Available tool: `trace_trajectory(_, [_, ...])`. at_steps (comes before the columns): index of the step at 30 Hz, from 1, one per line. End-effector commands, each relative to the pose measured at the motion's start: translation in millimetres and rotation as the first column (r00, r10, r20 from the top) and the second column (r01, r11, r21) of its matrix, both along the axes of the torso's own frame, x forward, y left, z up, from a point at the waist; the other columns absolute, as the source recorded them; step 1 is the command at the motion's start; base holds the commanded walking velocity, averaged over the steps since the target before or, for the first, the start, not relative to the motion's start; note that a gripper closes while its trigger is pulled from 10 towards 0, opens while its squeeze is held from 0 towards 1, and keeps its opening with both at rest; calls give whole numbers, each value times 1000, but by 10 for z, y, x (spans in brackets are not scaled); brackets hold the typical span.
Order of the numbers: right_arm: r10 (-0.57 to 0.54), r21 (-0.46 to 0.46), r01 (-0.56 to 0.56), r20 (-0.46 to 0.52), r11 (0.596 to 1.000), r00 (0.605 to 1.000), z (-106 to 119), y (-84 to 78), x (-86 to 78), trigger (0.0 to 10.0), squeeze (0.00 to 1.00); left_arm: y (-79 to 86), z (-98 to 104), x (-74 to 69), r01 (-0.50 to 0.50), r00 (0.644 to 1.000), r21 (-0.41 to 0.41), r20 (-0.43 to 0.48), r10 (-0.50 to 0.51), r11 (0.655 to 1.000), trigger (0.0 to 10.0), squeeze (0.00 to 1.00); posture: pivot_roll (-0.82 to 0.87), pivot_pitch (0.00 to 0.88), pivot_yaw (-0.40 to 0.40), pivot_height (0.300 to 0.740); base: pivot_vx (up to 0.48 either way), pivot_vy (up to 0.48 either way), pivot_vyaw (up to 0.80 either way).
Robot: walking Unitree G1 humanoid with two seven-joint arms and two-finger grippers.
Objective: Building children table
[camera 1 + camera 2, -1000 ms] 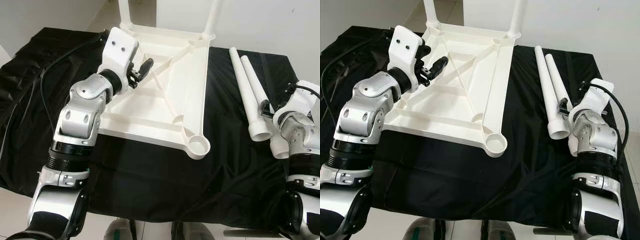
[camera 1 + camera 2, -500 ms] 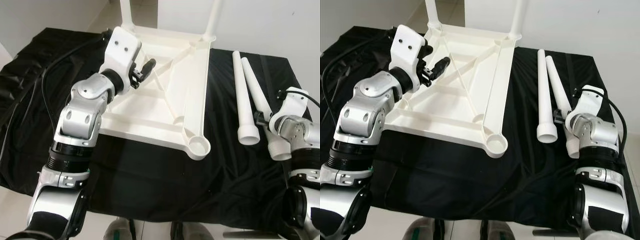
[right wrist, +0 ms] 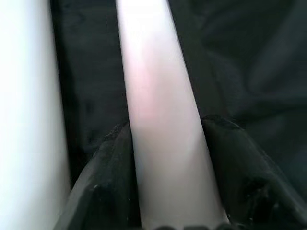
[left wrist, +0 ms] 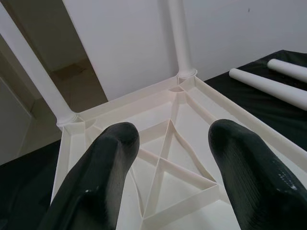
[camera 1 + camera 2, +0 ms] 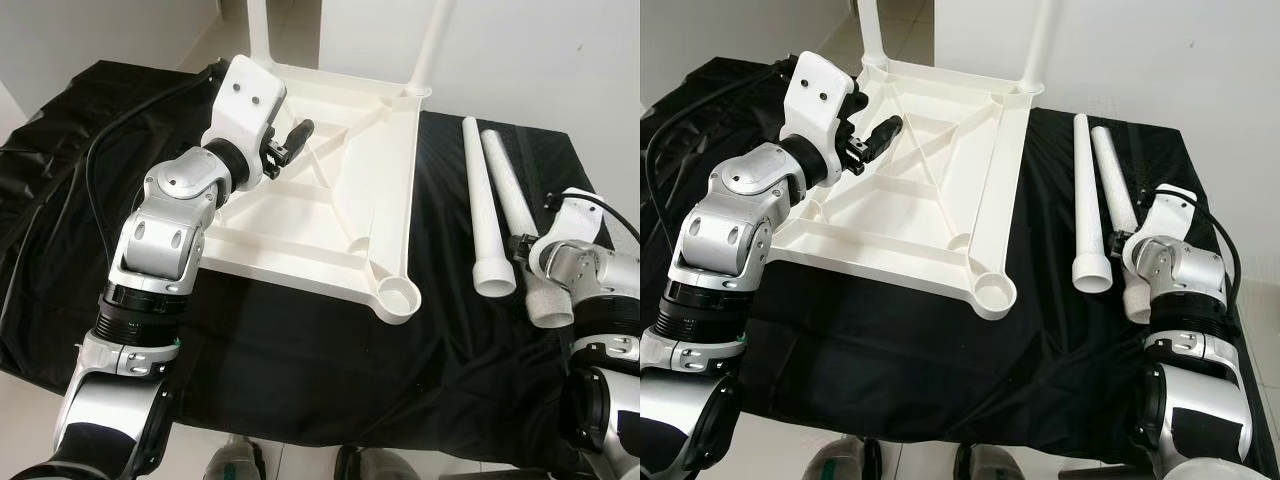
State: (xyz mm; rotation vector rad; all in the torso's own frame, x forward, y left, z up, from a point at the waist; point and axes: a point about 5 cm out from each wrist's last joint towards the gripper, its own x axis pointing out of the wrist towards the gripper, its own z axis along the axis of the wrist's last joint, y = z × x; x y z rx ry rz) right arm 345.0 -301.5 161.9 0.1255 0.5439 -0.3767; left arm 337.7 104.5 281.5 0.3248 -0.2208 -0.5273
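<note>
On black cloth (image 5: 300,350): right claw (image 3: 158,143) clamps table leg (image 3: 158,96); left claw (image 4: 168,143) agape over tabletop (image 5: 330,200).

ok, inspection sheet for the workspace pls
surface: black cloth covering the table.
job's things: white tabletop upside down, two legs fitted at its far corners, near corner socket unfilled; two loose legs lying to its right.
clutter: nothing seen.
hands: left hand open above the tabletop ribs; right hand closed on the outer loose leg.
cables: black cable over the cloth, far left.
surroundings: white wall, pale floor.
</note>
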Motion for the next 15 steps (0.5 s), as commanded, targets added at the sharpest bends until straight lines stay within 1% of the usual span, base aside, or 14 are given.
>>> trace_trajectory(1, [1,73,7,-115,997,993,-304,50,-92,0,0,5,-4,-23,-16,1000,15,8,16,1000,10000,0,-10,83,-7,740,0,0,0])
trace_trajectory(3, [-3,103,16,-123,995,992,-323,48,-95,0,0,2,1,-22,-15,1000,18,9,14,1000,10000,0,-11,84,-7,740,0,0,0])
trace_trajectory(8, [-8,134,25,-127,991,992,-351,58,-101,0,0,-4,-4,-28,-6,1000,24,3,6,1000,10000,0,-10,87,-7,740,0,0,0])
trace_trajectory(9, [1,129,11,-90,992,996,-313,66,-81,0,0,-6,-3,-33,2,1000,23,-1,-2,1000,10000,0,-7,91,-8,740,0,0,0])
trace_trajectory(10, [1,129,11,-90,992,996,-313,66,-81,0,0,-6,-3,-33,2,1000,23,-1,-2,1000,10000,0,-7,91,-8,740,0,0,0])
trace_trajectory(11, [8,125,0,-64,992,998,-284,72,-66,0,0,-7,-2,-37,8,1000,22,-4,-8,1000,10000,0,-7,91,-8,740,0,0,0])
trace_trajectory(12, [14,141,-11,-22,990,1000,-228,84,-42,235,0,-8,-3,-40,16,1000,20,-10,-16,1000,10000,0,-6,93,-8,740,0,0,0])
trace_trajectory(13, [14,141,-11,-22,990,1000,-228,84,-42,235,0,-8,-3,-40,16,1000,20,-10,-16,1000,10000,0,-6,93,-8,740,0,0,0])
trace_trajectory(14, [27,142,-33,47,989,999,-129,94,-1,10000,0,-8,-2,-39,26,1000,15,-17,-25,1000,10000,0,-4,97,-8,740,0,0,0])
trace_trajectory(15, [34,142,-46,91,989,995,-64,99,24,10000,0,-7,-2,-37,31,999,12,-20,-31,999,10000,0,-4,97,-8,740,0,0,0])
